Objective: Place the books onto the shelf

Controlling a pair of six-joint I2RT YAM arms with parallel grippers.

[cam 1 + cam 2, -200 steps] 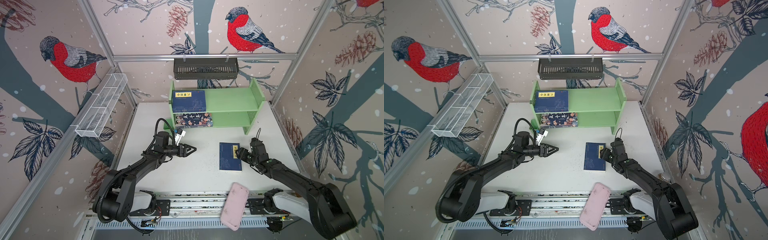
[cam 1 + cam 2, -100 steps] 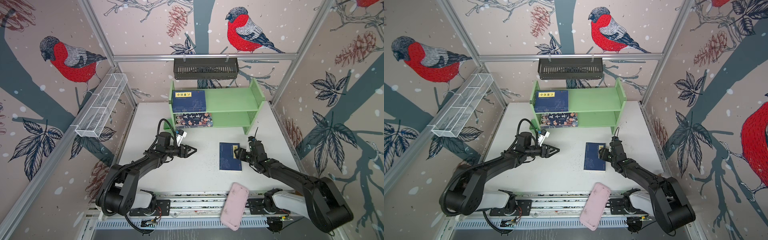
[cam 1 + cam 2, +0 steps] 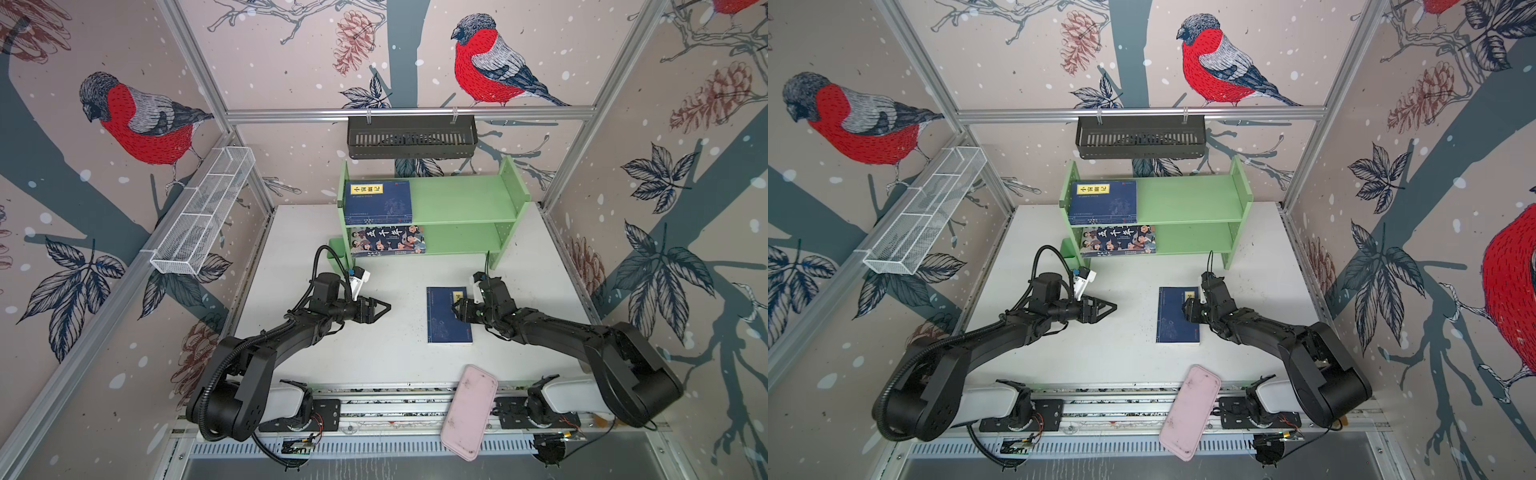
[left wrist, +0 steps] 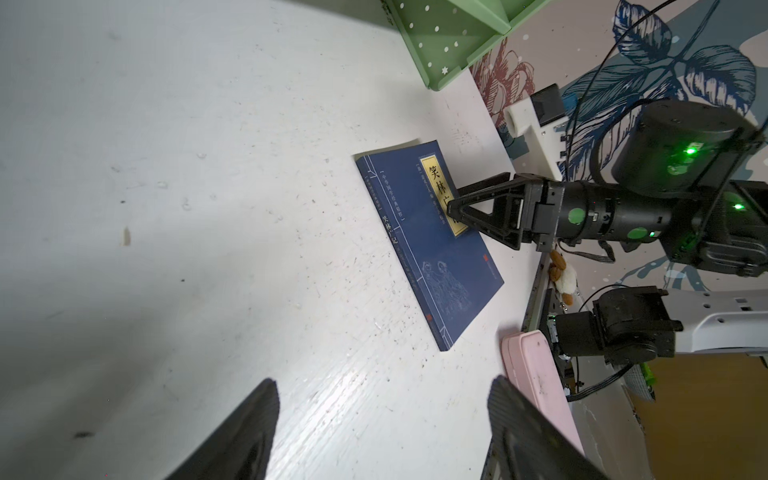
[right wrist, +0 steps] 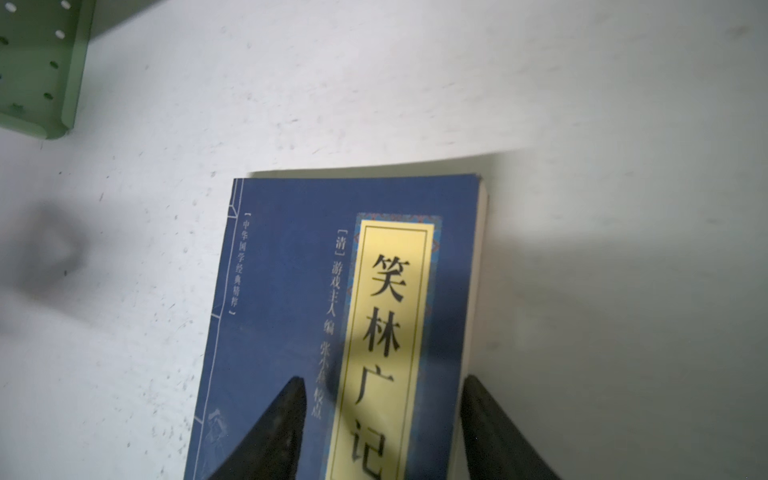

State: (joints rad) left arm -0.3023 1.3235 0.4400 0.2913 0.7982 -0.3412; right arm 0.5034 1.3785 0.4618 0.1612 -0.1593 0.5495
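Observation:
The light green shelf (image 3: pixel 457 203) (image 3: pixel 1187 199) stands at the back of the table. A navy book (image 3: pixel 380 197) lies on its upper tier and a cartoon-cover book (image 3: pixel 386 240) on the lower tier. Another navy book with a yellow label (image 3: pixel 446 316) (image 3: pixel 1177 318) (image 4: pixel 424 249) (image 5: pixel 291 291) lies flat on the table. My right gripper (image 3: pixel 457 309) (image 3: pixel 1188 309) (image 4: pixel 455 197) (image 5: pixel 384 380) is open and straddles this book's right long edge, one finger over the cover and one beyond the page edge. My left gripper (image 3: pixel 384 308) (image 3: pixel 1111 307) (image 4: pixel 382 386) is open and empty, left of the book.
A pink flat case (image 3: pixel 469 411) (image 4: pixel 536 374) lies over the table's front edge. A black slotted basket (image 3: pixel 411 137) hangs on the back rail above the shelf. A white wire-mesh basket (image 3: pixel 203 216) hangs on the left wall.
My right gripper has slid left over the table book's right edge, its jaws a little narrower. My left gripper's jaws have spread wider and it has edged slightly nearer.

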